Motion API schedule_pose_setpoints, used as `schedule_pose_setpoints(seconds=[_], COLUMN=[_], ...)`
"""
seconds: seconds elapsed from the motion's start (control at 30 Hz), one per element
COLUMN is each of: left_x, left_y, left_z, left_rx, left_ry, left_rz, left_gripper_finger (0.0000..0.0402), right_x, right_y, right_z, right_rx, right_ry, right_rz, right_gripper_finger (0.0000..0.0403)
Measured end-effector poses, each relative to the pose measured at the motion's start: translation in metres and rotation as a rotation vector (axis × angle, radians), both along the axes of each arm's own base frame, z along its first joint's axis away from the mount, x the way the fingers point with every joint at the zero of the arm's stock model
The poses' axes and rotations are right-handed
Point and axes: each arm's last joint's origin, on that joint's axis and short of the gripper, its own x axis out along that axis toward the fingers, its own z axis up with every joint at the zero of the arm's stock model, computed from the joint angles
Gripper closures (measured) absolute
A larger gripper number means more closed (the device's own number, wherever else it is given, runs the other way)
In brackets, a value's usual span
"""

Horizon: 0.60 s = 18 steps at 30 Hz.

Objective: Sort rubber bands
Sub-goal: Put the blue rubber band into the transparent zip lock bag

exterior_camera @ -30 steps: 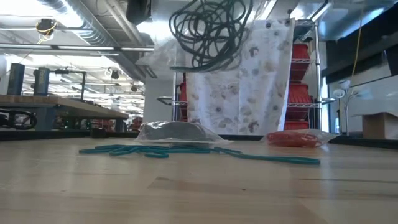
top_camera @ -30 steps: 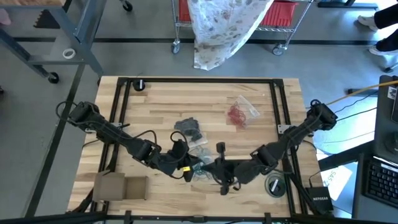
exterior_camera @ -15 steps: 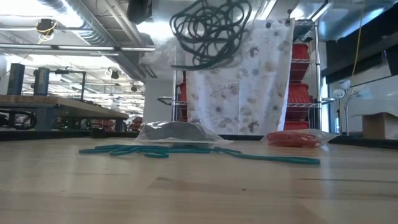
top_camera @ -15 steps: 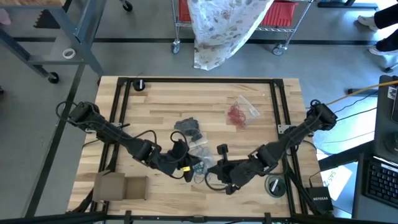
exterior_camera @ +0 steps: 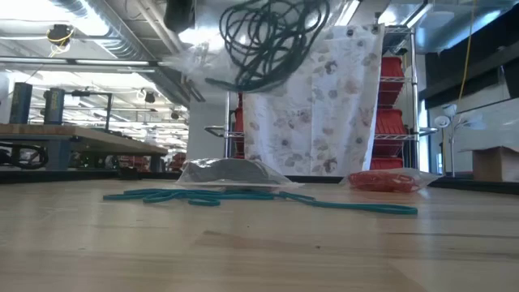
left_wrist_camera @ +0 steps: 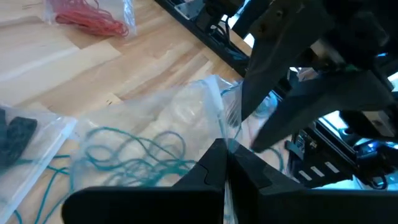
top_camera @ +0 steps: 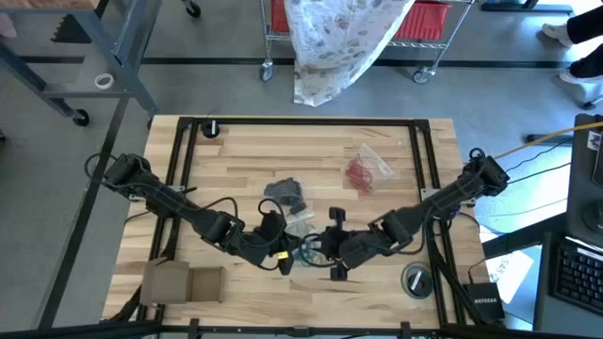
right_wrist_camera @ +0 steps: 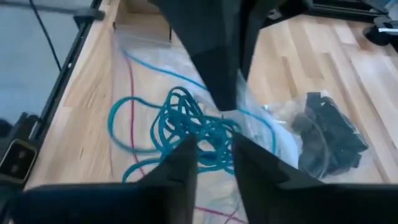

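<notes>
Right gripper at lower centre of high view has turned and shifted slightly, still beside left gripper; fingers now parted with gap, hanging over teal rubber bands. Judged: release or re-grip starting, teal bunch being fed to clear bag.
Left gripper closed, pinching bag edge, holding mouth up.
Both arms stretched low, converging at table's lower middle.
Red bands bagged upper right; dark bands bagged centre.

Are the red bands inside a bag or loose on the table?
Inside a bag: the red rubber bands lie bunched inside a clear plastic bag, lying flat on the wooden table.
</notes>
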Motion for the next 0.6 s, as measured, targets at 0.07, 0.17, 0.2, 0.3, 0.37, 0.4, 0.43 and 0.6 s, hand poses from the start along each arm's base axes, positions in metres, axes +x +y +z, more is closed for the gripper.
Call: schedule_pose_setpoints(seconds=[0.07, 0.17, 0.2, 0.3, 0.37, 0.4, 0.43, 0.6], left_x=[0.000, 0.000, -0.001, -0.004, -0.008, -0.010, -0.011, -0.013], left_y=[0.001, 0.004, 0.005, 0.011, 0.014, 0.015, 0.016, 0.013], left_z=[0.000, -0.003, -0.004, -0.011, -0.017, -0.019, -0.020, -0.021], left_rx=[0.006, 0.019, 0.026, 0.042, 0.039, 0.040, 0.037, 0.040], left_ry=[0.006, 0.032, 0.047, 0.118, 0.181, 0.207, 0.224, 0.231], left_rz=[0.001, 0.010, 0.018, 0.051, 0.083, 0.094, 0.107, 0.106], left_gripper_finger=[0.0401, 0.0401, 0.0401, 0.0401, 0.0402, 0.0401, 0.0402, 0.0402], right_x=[-0.002, -0.006, -0.008, -0.013, -0.017, -0.020, -0.021, -0.028], right_y=[0.003, 0.005, 0.005, 0.005, 0.006, 0.007, 0.008, 0.005], right_z=[0.008, 0.023, 0.026, 0.033, 0.030, 0.026, 0.020, -0.030], right_rx=[0.014, 0.018, 0.012, 0.019, 0.018, 0.018, 0.018, 0.044], right_ry=[0.025, 0.055, 0.074, 0.116, 0.152, 0.170, 0.183, 0.236], right_rz=[0.038, 0.046, 0.038, 0.012, -0.002, -0.008, -0.021, -0.103], right_gripper_finger=[0.0283, 0.0266, 0.0265, 0.0263, 0.0263, 0.0263, 0.0263, 0.0262])
